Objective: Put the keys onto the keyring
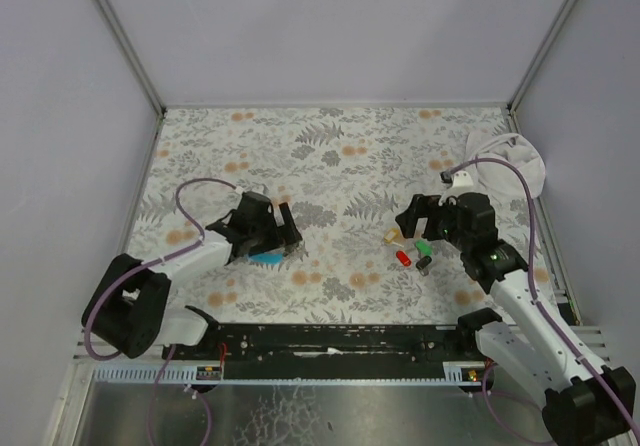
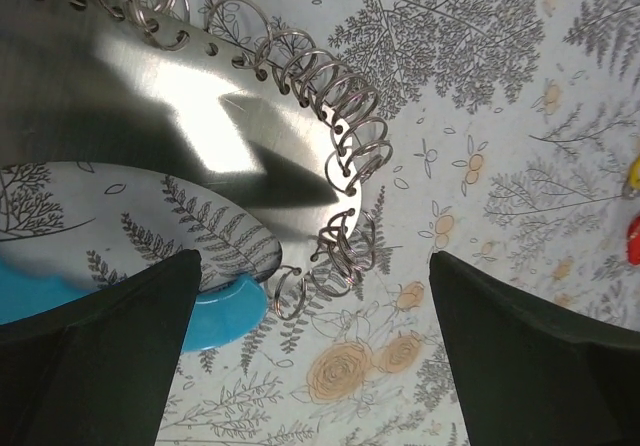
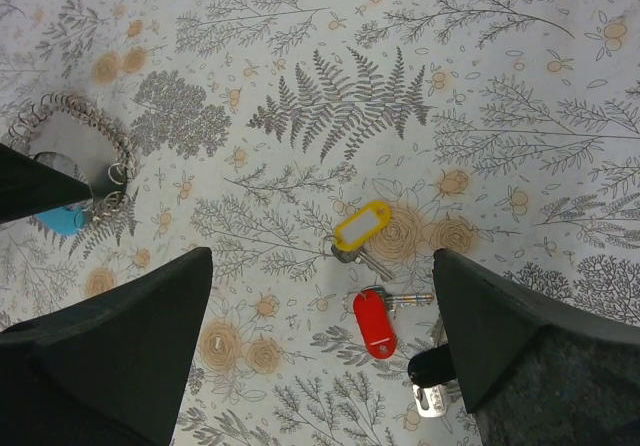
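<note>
The keyring [image 2: 150,96] is a flat grey metal hoop with a light blue section [image 2: 225,311] and several small wire rings [image 2: 345,141] along its edge. My left gripper [image 2: 313,266] hovers open just above that ringed edge, holding nothing. From above, only the keyring's blue part [image 1: 268,258] shows under the left gripper [image 1: 268,241]. The keys lie together on the cloth: yellow [image 3: 362,226], red [image 3: 374,323], black [image 3: 430,366]. The green key [image 1: 424,249] shows only from above. My right gripper [image 3: 322,256] hangs open over the keys and is empty.
A white cloth bundle [image 1: 510,161] sits at the back right by the wall. The floral tablecloth [image 1: 340,156] covers the table, with grey walls on three sides. In the right wrist view the keyring [image 3: 75,151] lies far left of the keys.
</note>
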You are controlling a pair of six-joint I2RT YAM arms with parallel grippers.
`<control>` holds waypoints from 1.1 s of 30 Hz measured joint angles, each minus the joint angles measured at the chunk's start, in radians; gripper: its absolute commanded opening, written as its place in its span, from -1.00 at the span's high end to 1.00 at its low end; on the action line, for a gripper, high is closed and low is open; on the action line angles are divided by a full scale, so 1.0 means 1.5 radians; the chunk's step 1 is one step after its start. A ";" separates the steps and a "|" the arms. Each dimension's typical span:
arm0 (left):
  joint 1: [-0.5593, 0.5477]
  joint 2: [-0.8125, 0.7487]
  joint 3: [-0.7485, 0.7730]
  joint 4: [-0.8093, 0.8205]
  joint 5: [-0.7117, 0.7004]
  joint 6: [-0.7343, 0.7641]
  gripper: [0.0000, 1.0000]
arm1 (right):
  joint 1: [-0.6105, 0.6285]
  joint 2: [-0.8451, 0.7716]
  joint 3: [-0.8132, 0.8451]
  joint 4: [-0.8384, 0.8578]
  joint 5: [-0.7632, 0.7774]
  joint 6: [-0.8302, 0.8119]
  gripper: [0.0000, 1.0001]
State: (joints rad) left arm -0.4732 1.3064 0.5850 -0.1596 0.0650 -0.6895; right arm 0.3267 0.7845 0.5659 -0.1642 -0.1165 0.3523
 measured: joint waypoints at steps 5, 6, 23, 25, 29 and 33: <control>-0.022 0.049 0.009 0.038 -0.012 0.017 -0.83 | 0.000 0.013 -0.004 0.014 -0.014 0.000 -0.98; -0.026 0.059 0.012 0.046 -0.013 0.020 -0.81 | 0.000 0.016 -0.006 0.017 -0.018 0.000 -0.98; -0.115 0.211 0.063 0.275 0.128 -0.054 -0.79 | 0.000 0.064 -0.020 0.052 -0.077 0.000 -0.98; -0.117 0.223 0.067 0.291 0.150 -0.066 -0.79 | 0.000 0.075 -0.022 0.057 -0.086 0.000 -0.98; -0.118 0.217 0.059 0.297 0.175 -0.081 -0.76 | 0.002 0.096 -0.022 0.066 -0.106 0.000 -0.96; -0.106 0.170 0.025 0.296 0.186 -0.084 -0.74 | 0.021 0.122 -0.022 0.079 -0.117 0.000 -0.80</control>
State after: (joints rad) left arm -0.6323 1.5612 0.6220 0.2848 0.3439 -0.8154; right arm 0.3588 0.9668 0.5335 -0.0463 -0.2924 0.3523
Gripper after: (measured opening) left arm 0.872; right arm 0.954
